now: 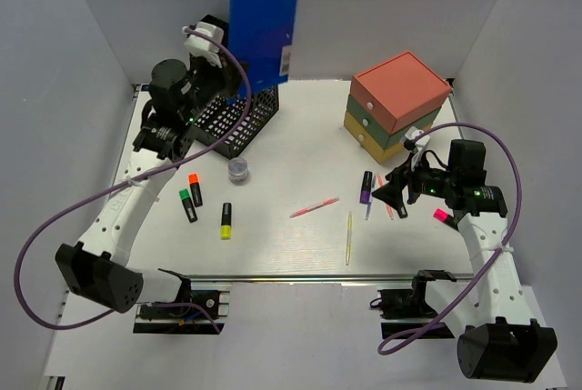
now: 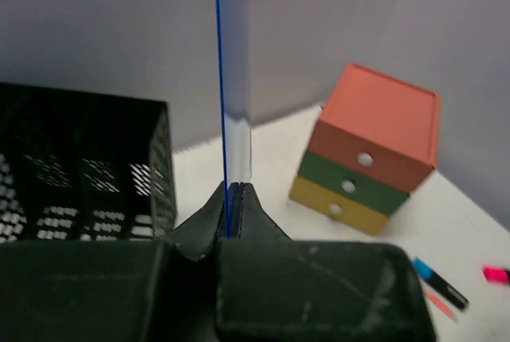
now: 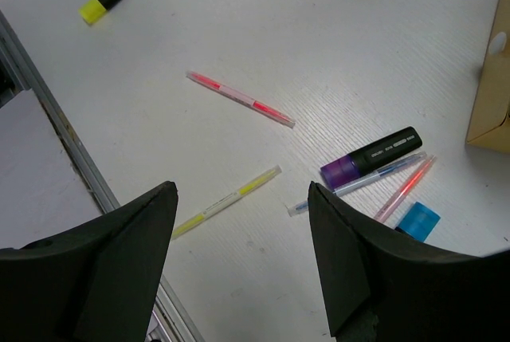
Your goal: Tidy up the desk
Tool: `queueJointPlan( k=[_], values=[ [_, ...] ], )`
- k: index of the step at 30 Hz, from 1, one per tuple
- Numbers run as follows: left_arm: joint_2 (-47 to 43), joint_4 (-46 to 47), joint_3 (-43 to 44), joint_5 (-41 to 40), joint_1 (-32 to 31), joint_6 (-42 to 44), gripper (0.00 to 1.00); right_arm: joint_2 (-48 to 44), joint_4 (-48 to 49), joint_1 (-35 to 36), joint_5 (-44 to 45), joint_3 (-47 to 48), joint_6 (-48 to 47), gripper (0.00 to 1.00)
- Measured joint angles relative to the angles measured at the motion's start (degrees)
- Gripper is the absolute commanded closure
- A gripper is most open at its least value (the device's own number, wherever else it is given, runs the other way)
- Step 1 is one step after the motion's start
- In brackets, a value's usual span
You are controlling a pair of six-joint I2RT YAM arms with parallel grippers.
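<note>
Desk (image 1: 300, 149) clutter lies in two loose groups, and each arm is placed near one of them. The left end effector (image 2: 231, 192) is clamped tight on the lower edge of a thin blue folder (image 1: 265, 17), holding it upright at the far left, just beside the black mesh basket (image 1: 238, 117). To do this step well, keep the sheet vertical and the grip firm. Lower it slowly into the basket, and release only once its edge rests inside. A tall, thin sheet like this looks likely to tip.

The right end effector (image 3: 243, 198) hangs with its jaws wide apart and nothing between them, above a yellow pen (image 3: 227, 201) and near a purple highlighter (image 3: 373, 157) on the right side. It should centre over one item and line up across its length before descending, since the pens beside the highlighter lie very close together.

The desk is a wide, white, faintly ribbed top with a metal rail along its near edge, spanning the space between pale grey walls. A stacked drawer box (image 1: 398, 104) stands at its far right.
</note>
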Motion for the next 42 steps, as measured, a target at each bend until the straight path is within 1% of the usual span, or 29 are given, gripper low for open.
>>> queueJointPlan(
  k=[3,10,19,24,27,35,42],
  values=[
    [-2.1,4.3,-2.1,-2.8,1.5,0.0,1.00,0.0,0.0,0.0,0.0,0.0,-0.1,0.28],
    [-3.7,10.3,-5.1,-7.2,4.0,2.2,1.00,-0.1,0.0,0.0,-0.1,-0.2,-0.4,0.28],
    [-1.6,14.4,-5.2,-7.0,8.6,4.7,1.00,0.2,0.0,0.0,-0.1,-0.2,-1.3,0.28],
    [1.0,17.6,-5.5,-4.1,11.2,4.0,1.00,1.0,0.0,0.0,0.0,-0.2,-1.5,0.28],
    [2.6,21.0,-7.5,-1.5,12.6,3.0,1.00,1.6,-0.1,0.0,0.1,-0.2,-1.5,0.28],
    [7.5,26.2,-10.4,5.9,14.0,0.0,1.00,2.8,-0.1,0.0,1.0,-0.2,-1.9,0.28],
    [9.7,31.2,-12.5,7.8,14.5,-0.5,1.00,4.2,-0.3,0.0,1.6,0.2,-2.5,0.28]
  ],
)
